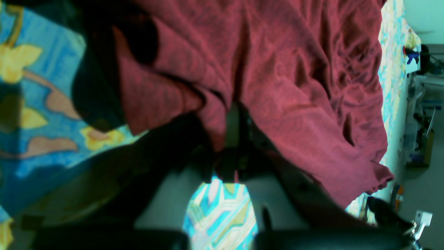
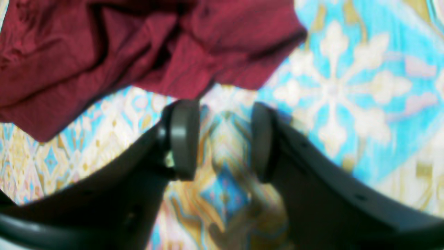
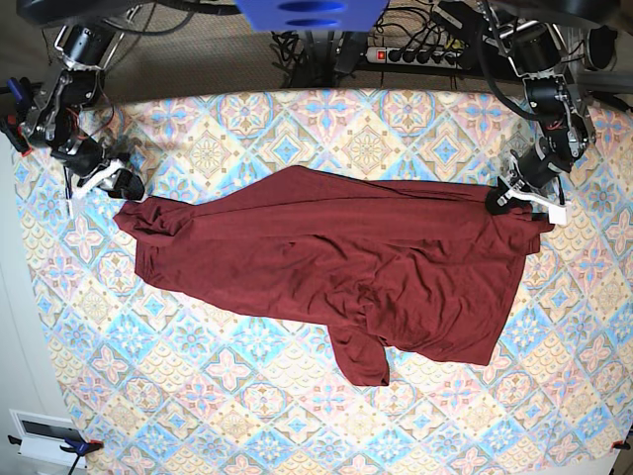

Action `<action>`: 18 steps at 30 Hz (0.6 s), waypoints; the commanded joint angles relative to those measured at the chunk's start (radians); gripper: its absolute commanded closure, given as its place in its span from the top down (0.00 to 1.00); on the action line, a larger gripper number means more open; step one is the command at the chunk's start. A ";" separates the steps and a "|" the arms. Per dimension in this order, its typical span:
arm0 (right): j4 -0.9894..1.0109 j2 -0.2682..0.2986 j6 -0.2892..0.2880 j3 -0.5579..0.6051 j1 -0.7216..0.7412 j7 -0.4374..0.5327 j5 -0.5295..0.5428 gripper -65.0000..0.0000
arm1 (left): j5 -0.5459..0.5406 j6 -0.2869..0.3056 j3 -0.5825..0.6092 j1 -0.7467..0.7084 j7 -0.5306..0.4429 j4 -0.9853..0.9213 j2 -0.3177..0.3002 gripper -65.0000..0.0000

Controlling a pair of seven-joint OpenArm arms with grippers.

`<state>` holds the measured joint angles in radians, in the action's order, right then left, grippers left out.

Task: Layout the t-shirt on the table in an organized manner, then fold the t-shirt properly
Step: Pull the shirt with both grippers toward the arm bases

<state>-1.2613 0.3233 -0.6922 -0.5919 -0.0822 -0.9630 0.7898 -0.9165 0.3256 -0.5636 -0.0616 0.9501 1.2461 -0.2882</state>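
The dark maroon t-shirt point(image 3: 326, 267) lies spread and wrinkled across the middle of the patterned table point(image 3: 247, 416), one sleeve pointing toward the front. My left gripper point(image 3: 499, 201) is shut on the shirt's right edge. In the left wrist view the fabric point(image 1: 295, 69) bunches between the closed fingers of that gripper point(image 1: 236, 156). My right gripper point(image 3: 124, 185) sits at the shirt's left corner. In the right wrist view this gripper point(image 2: 223, 139) is open just short of the cloth point(image 2: 104, 52), with only table point(image 2: 347, 86) between its pads point(image 2: 184, 139).
A power strip point(image 3: 415, 54) and cables lie behind the table's far edge. A white box point(image 3: 40, 430) and a clamp point(image 3: 74, 445) sit off the front left corner. Bare patterned cloth runs along the front of the table.
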 commanded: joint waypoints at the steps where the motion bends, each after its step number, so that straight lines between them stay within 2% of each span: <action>1: -0.004 0.021 -0.006 -0.004 0.019 0.019 0.023 0.42 | 0.000 0.000 -0.005 0.004 -0.001 0.011 -0.018 0.00; 11: 0.114 0.018 -0.006 -0.004 0.091 0.022 0.023 0.42 | 0.000 0.000 -0.005 0.003 -0.001 0.011 -0.023 0.00; 18: 0.113 -0.031 -0.006 -0.003 0.091 0.019 0.016 0.42 | 0.000 0.000 -0.005 0.003 -0.001 0.011 -0.023 0.00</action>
<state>-1.1397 0.2829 -0.6960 -0.5957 0.0032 -0.9245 0.8162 -0.9169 0.3260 -0.5636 -0.0639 0.9504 1.2461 -0.2913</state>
